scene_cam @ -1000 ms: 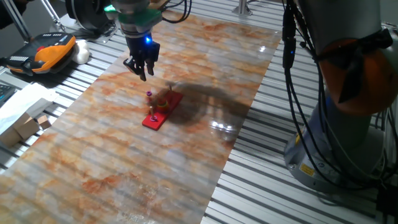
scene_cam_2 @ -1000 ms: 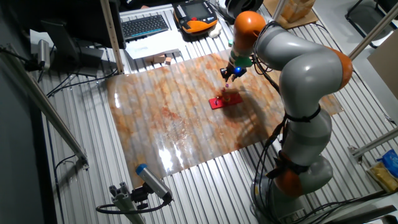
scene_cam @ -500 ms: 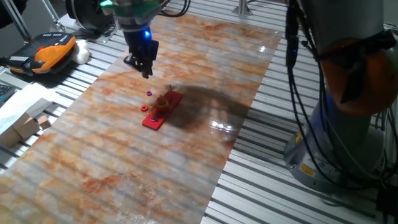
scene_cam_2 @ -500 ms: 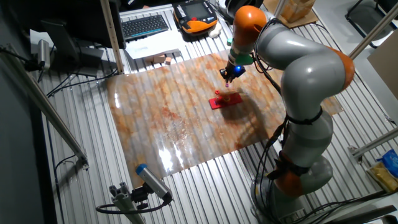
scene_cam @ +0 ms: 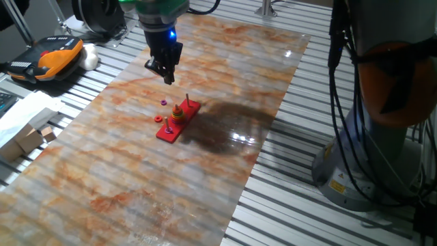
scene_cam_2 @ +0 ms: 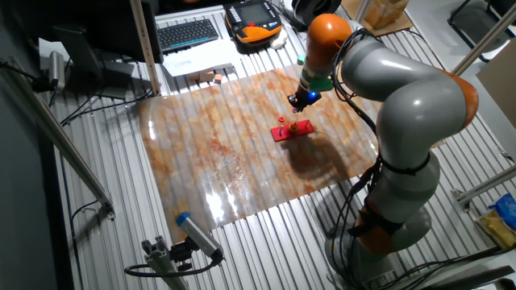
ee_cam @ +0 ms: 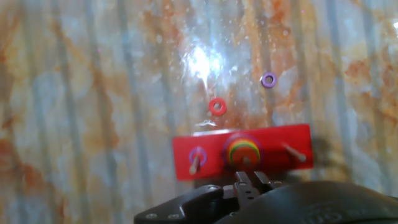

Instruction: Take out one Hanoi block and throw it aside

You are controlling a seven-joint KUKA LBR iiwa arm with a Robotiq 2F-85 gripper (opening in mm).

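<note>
The Hanoi block [ee_cam: 217, 106] is a red board with pegs and coloured rings. It lies flat on the table [scene_cam: 225, 82], near the middle.

In the hand view the gripper [ee_cam: 252, 182] is mostly hidden by the dark hand housing, so the jaws cannot be judged. The red base board [scene_cam_2: 291, 130] in the other fixed view is small, but the discs stacked on its middle peg can still be made out.

the marbled table [scene_cam: 225, 89] is seen low and near in one fixed view, high and far in the other, straight down in the hand view.
</note>
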